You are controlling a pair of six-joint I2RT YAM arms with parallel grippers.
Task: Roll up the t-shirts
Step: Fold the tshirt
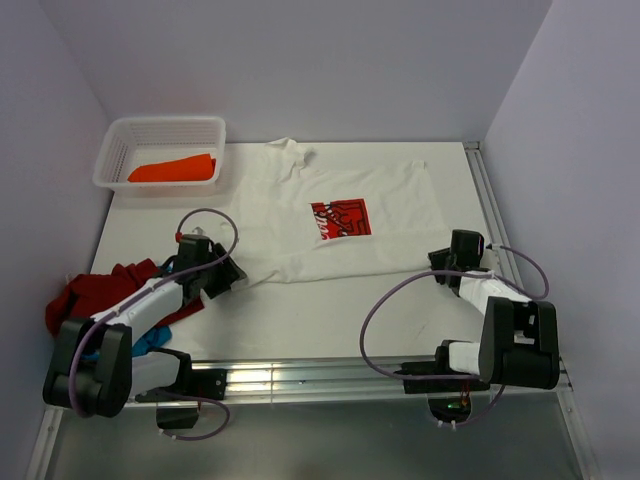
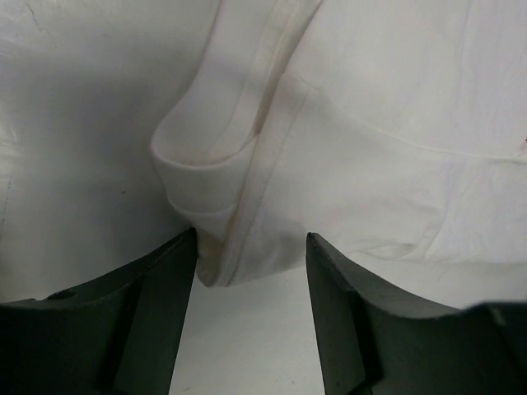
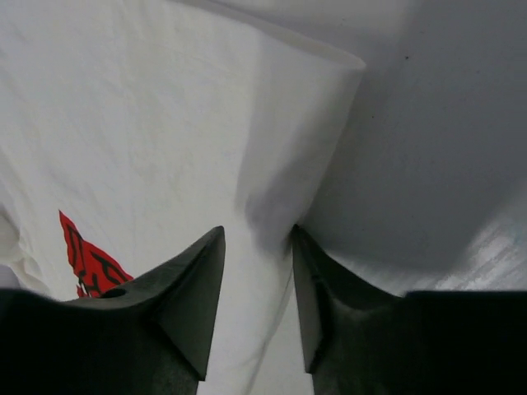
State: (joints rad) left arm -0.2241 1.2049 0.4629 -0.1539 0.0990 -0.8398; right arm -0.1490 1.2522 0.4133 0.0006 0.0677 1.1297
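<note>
Apparently spread, left gripper (image 2: 251, 247) and right gripper (image 3: 258, 239) straddle white t-shirt (image 1: 280, 200); red print (image 1: 340, 217) unreadable.

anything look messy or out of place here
The white t-shirt with the red square print lies askew, its near-left corner doubled over and bunched. A dark red shirt and a blue shirt sit crumpled in a heap at the white table's left edge.

White t-shirt (image 1: 290, 215) with red square chest print, spread flat at centre, near-left corner folded over. Orange t-shirt (image 1: 175, 170) folded inside far-left basket (image 1: 165, 122). Dark red t-shirt (image 1: 85, 295) and blue t-shirt (image 1: 152, 340) heaped at near-left edge.
</note>
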